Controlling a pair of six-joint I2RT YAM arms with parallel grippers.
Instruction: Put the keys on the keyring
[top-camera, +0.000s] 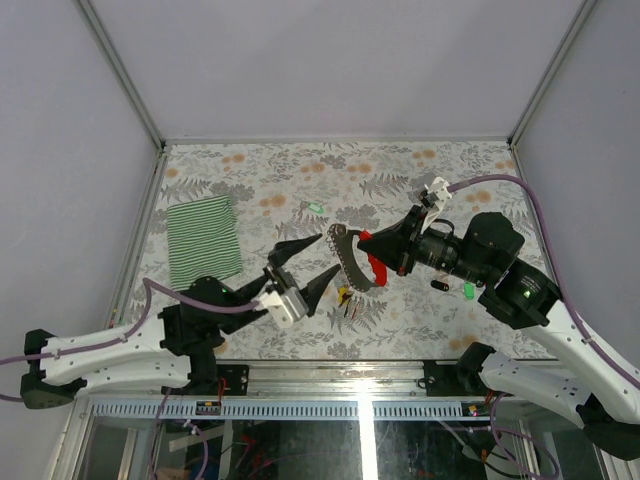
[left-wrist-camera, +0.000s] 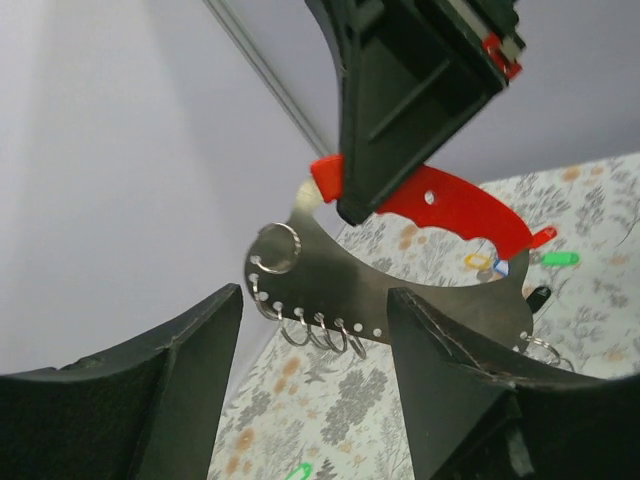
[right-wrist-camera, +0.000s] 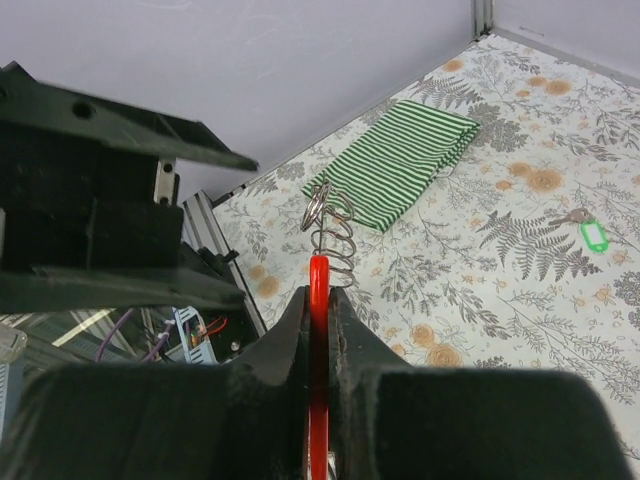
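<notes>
My right gripper (top-camera: 372, 246) is shut on the keyring's red loop (top-camera: 377, 268) and holds it above the table; the grip shows edge-on in the right wrist view (right-wrist-camera: 318, 298). The keyring's grey metal strip (top-camera: 345, 262) carries several small wire rings (left-wrist-camera: 320, 330). My left gripper (top-camera: 328, 254) is open and empty, its jaws still short of the strip's ringed end (left-wrist-camera: 315, 300). One green key (top-camera: 315, 208) lies far of the strip. Another green key (top-camera: 468, 290) lies under the right arm. Yellow and red keys (top-camera: 345, 297) lie below the strip.
A green striped cloth (top-camera: 203, 238) lies flat at the left of the floral table (top-camera: 250, 175). A small black piece (top-camera: 438, 285) lies beside the right green key. Grey walls close in the back and both sides.
</notes>
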